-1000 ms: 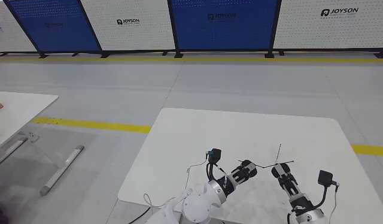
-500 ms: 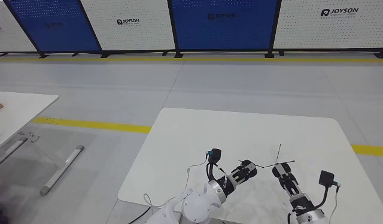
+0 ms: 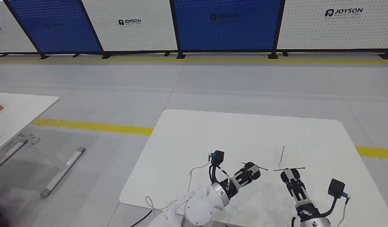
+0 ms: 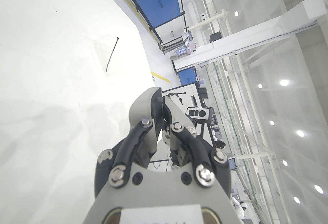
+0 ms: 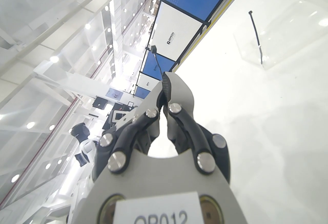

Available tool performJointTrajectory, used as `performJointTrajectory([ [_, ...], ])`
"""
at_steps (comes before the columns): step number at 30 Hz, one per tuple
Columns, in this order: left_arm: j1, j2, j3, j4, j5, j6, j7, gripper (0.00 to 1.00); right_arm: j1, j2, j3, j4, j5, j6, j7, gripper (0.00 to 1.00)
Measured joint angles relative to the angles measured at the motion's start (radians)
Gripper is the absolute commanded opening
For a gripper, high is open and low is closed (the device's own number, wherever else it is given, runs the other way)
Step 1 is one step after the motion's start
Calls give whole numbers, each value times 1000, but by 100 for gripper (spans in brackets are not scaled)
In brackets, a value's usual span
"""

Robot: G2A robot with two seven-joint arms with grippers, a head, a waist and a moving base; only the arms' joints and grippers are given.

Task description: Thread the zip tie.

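My left pincer (image 4: pixel 162 102) is clamped tight on a thin black strap (image 3: pixel 260 167), which sticks out on both sides of the grip. This pincer sits on the near-left side of the loose zip tie (image 4: pixel 112 53). My right pincer (image 5: pixel 164 84) is pinched shut on the held zip tie (image 5: pixel 154 49), whose small square head pokes out past the fingertips. This pincer is just on the near side of the loose zip tie. The strap and the held zip tie point their ends toward each other, close but apart, also nearer to me than the loose zip tie.

The loose zip tie lies flat on a clear plastic sheet (image 5: pixel 289 30) on the white bench (image 3: pixel 200 142). Neither of my 2 pincers touches it, and its head is at the end farther from me.

Beyond the loose zip tie comes the far edge of the bench. Past that is grey floor with a yellow line (image 3: pixel 91 127), and farthest off is a row of blue and white panels (image 3: pixel 227 17).
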Motion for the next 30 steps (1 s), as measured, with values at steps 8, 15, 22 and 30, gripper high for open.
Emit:
performJointTrajectory([
  [8, 12, 8, -26, -26, -47, -31, -79, 0, 0, 0, 0, 0, 0, 0, 0, 0],
  [15, 19, 15, -41, -38, -19, -20, -98, 0, 0, 0, 0, 0, 0, 0, 0, 0],
  [22, 19, 15, -41, -38, -19, -21, -98, 0, -5, 1, 6, -11, 50, -31, 61, 0],
  [30, 19, 15, -41, -38, -19, -21, -98, 0, 6, 2, 19, -8, 105, -37, 120, 0],
])
